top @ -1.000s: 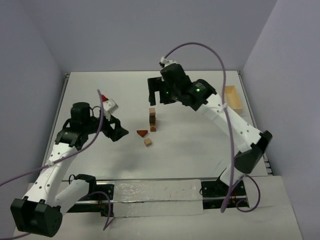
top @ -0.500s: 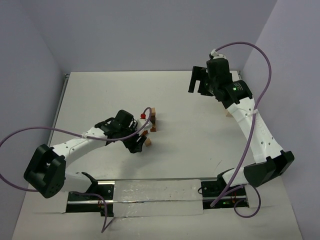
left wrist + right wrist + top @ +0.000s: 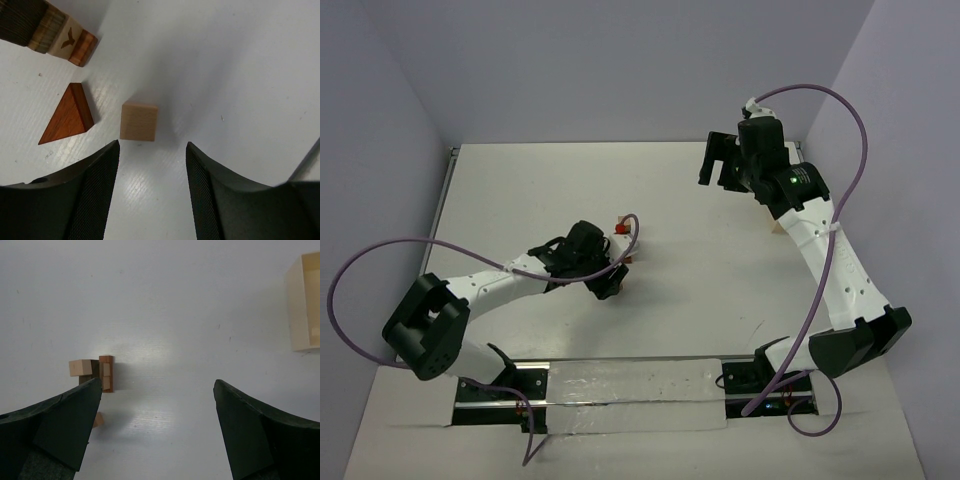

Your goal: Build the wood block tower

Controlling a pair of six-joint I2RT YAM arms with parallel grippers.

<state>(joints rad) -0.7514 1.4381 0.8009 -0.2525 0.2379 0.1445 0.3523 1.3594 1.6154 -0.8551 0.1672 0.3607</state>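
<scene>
The wood block tower [image 3: 100, 372] is a narrow stack of tan and dark blocks at mid-table. It also shows at the top left of the left wrist view [image 3: 47, 29]. In the top view my left wrist mostly hides it. A pale loose cube [image 3: 139, 121] and a reddish-brown wedge [image 3: 67, 115] lie on the table beside the tower. My left gripper [image 3: 152, 150] is open and empty, low over the table, with the cube just beyond its fingertips; in the top view it [image 3: 608, 284] is at the centre. My right gripper [image 3: 717, 166] is open and empty, raised at the back right, well away from the tower.
A pale wooden open box [image 3: 305, 302] stands at the right side of the table, mostly hidden behind my right arm in the top view. Purple cables loop from both arms. White walls enclose the table at the back and sides.
My left arm has reached from the left side to the loose blocks at the centre. My right arm has pulled back from the tower to the back right and now holds still.
</scene>
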